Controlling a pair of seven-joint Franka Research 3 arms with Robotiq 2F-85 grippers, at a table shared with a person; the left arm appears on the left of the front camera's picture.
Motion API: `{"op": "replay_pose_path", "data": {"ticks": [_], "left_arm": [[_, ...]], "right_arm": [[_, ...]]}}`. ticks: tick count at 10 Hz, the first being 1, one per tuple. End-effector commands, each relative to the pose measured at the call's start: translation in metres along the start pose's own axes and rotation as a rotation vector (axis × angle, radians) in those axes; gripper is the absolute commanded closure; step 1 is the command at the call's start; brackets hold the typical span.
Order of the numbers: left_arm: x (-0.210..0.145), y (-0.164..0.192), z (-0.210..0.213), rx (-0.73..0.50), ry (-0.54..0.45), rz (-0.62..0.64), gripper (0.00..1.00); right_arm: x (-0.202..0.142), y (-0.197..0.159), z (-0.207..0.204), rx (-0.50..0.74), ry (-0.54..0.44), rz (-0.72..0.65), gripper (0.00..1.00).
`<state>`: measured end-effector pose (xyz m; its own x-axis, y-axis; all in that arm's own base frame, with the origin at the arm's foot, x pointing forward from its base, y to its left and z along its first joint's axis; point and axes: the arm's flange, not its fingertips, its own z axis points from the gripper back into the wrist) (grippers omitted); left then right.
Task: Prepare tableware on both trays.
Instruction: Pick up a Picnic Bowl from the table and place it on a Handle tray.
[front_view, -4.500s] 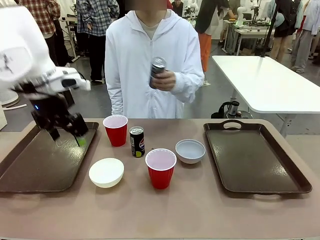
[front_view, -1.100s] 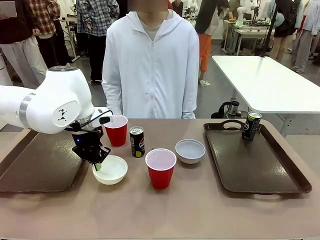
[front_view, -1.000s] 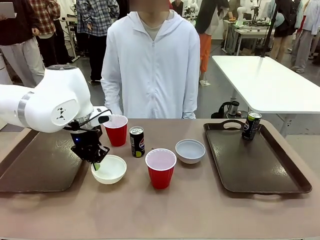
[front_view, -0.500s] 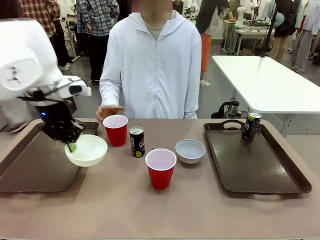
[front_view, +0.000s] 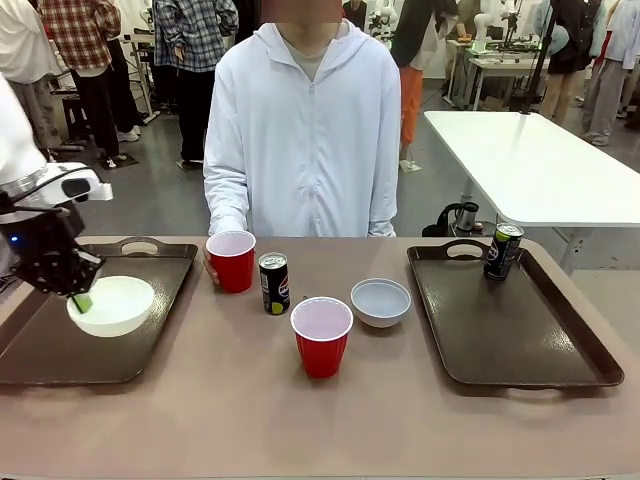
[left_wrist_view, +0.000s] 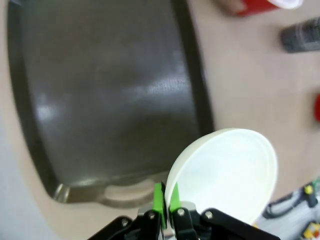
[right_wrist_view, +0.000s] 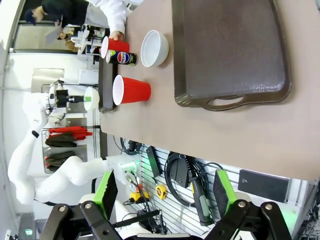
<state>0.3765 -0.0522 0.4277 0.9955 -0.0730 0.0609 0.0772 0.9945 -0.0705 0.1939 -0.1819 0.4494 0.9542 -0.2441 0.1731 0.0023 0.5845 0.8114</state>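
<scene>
**A:** Brown tabletop, a busy workshop behind, a person in white at the far side. What was the left gripper (front_view: 78, 300) doing?

**B:** Its green pads (left_wrist_view: 158, 197) were pinched together on the rim of a white bowl (front_view: 115, 302), one pad inside the wall and one outside. The bowl hung tilted just past the fingertips, over the left tray (front_view: 45, 355). I couldn't tell whether its base had touched down.

**A:** How would that bowl handle?

**B:** Light, stiff and smooth, I judged. A rim pinch carries it, but it could pivot or slide between the pads, so a slow, level lowering seemed wise.

**A:** And the other pieces?

**B:** They were well off to that gripper's right, on bare table. Nearest was a red cup (front_view: 231, 260) with the person's hand (front_view: 211, 270) against it, then a black can (front_view: 274, 283), a second red cup (front_view: 322, 336) and a second bowl (front_view: 381, 302). The cups looked thin-walled and easy to squash, so a gentle hold on the wall just under the lip would suit. The can looked rigid but slick, best taken across its middle.

**A:** The right gripper (right_wrist_view: 165, 190)?

**B:** Its fingers stood wide apart, holding nothing, back from the table edge. The right tray (right_wrist_view: 230, 50) lay ahead of it, and another can (front_view: 503, 250) stood at that tray's far end.
</scene>
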Motion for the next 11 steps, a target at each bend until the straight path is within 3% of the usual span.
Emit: {"op": "replay_pose_path", "data": {"ticks": [1,6,8,9,11], "left_arm": [[0.014,0.025,-0.012,0.009,-0.019,0.051,1.0],[0.031,0.071,-0.034,0.037,-0.026,0.181,1.0],[-0.047,0.038,0.007,0.049,0.009,0.0,1.0],[-0.062,0.033,0.015,0.088,0.023,-0.034,1.0],[-0.059,0.031,0.014,0.097,0.063,-0.017,1.0]], "right_arm": [[0.0,-0.001,0.0,0.006,0.0,0.002,0.0],[0.0,-0.001,0.0,0.006,0.0,0.002,0.0],[0.0,-0.001,0.0,0.006,0.0,0.002,0.0],[0.0,-0.001,0.0,0.006,0.0,0.002,0.0],[0.0,-0.001,0.0,0.006,0.0,0.002,0.0]]}}
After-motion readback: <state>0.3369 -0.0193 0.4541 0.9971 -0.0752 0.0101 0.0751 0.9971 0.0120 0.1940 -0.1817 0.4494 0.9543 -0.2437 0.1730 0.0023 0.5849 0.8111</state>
